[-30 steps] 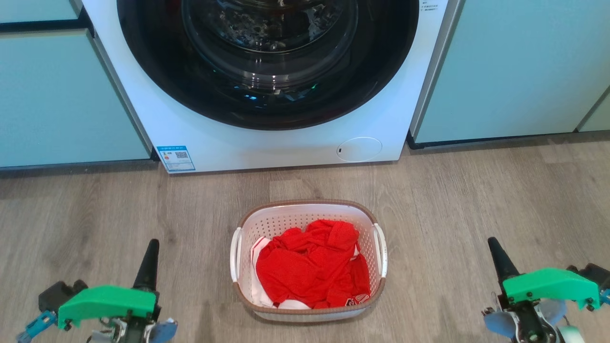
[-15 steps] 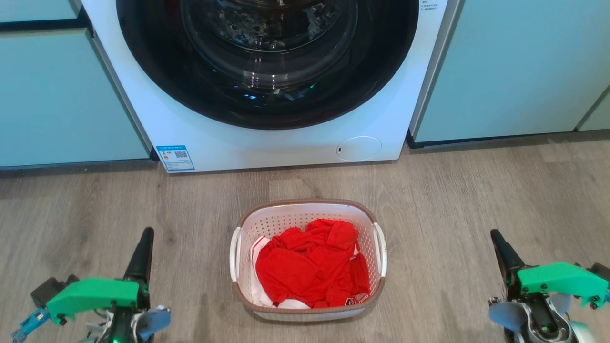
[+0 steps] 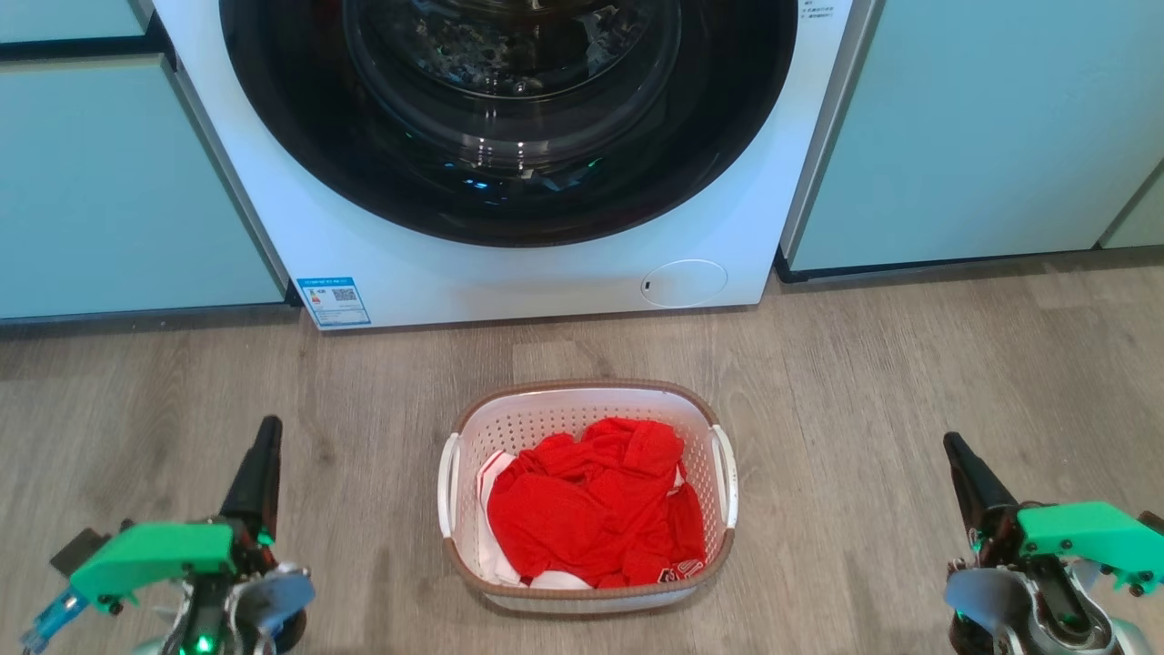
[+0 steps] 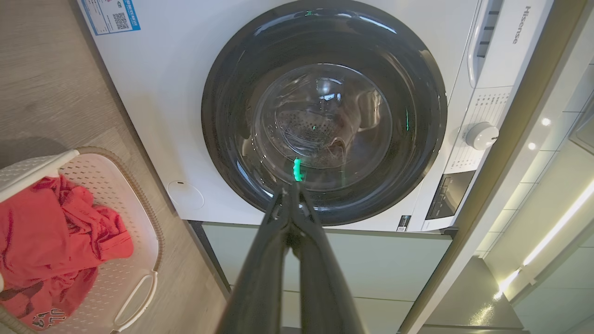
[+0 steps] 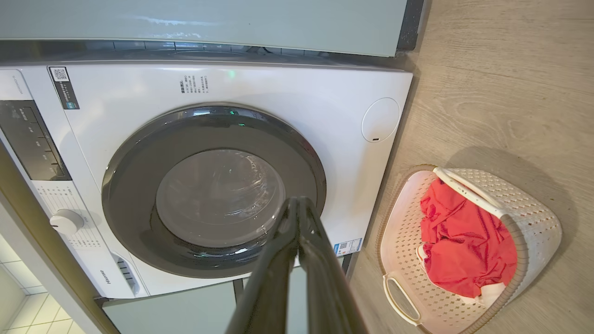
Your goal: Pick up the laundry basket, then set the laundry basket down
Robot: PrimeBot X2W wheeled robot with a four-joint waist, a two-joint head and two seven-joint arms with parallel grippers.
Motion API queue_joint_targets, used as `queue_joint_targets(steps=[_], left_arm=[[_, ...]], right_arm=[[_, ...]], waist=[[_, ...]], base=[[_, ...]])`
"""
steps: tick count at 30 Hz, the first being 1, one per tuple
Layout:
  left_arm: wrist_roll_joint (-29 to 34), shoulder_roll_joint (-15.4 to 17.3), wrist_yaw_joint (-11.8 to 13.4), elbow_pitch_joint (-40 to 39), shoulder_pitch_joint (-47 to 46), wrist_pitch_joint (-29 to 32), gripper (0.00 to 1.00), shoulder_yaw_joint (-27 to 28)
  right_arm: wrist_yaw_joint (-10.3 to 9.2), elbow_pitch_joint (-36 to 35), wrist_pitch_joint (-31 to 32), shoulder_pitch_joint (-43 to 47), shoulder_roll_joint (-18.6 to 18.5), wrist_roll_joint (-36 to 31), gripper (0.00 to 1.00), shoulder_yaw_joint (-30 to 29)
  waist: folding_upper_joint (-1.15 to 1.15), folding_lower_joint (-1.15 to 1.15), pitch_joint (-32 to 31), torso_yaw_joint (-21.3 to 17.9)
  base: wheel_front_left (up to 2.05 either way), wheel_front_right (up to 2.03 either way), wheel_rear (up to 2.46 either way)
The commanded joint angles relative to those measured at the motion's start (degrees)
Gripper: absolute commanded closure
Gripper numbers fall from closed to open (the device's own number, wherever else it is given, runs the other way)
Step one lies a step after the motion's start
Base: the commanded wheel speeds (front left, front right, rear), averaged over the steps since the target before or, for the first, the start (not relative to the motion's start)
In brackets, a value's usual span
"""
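My left pincer [image 3: 267, 429] is held well above the floor at the near left. Its two dark fingers are pressed together along their length and grip nothing. In my left wrist view they meet in a single tip against the round dark door of the washer [image 3: 546, 273]. My right pincer [image 3: 955, 446] is held at the near right, likewise clenched on nothing, its tips joined in my right wrist view too. Both are well apart from the laundry basket [image 3: 564, 411], which stands upright on the wood-grain floor [image 3: 864, 382] between them. It is in front of the washer, with a bare strip of floor separating the two. The basket has white perforated walls under a brown rim, with a white handle on its left side [image 3: 447, 487] and another on its right [image 3: 725, 478]. A crumpled red garment [image 3: 591, 509] lies inside, with bits of white cloth showing at its near edge. The washer's white front carries a blue label [image 3: 335, 301] at its lower left and a round flap [image 3: 684, 283] at its lower right. Pale green cabinet fronts [image 3: 982, 127] flank it on both sides.
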Motion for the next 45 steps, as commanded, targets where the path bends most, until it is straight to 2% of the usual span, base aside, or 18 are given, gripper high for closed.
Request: queue_joint_targets(steps=[1,45], left_arm=[[-1.3,0.9,-0.7,-1.7,-3.9,0.4,1.0,2.2],[-1.7,0.3,-0.9,-1.6,-4.2,1.4,1.0,3.3]], right_arm=[[-0.1,-2.4,0.5,-3.5,-0.8,1.4,1.0,0.9],[-0.1,-2.4,1.4,-3.7,-0.2,1.9,1.0,-0.1]], waist=[[0.0,0.0,0.0,0.0],[0.0,0.0,0.0,0.0]], base=[[0.0,0.0,0.0],[0.0,0.0,0.0]])
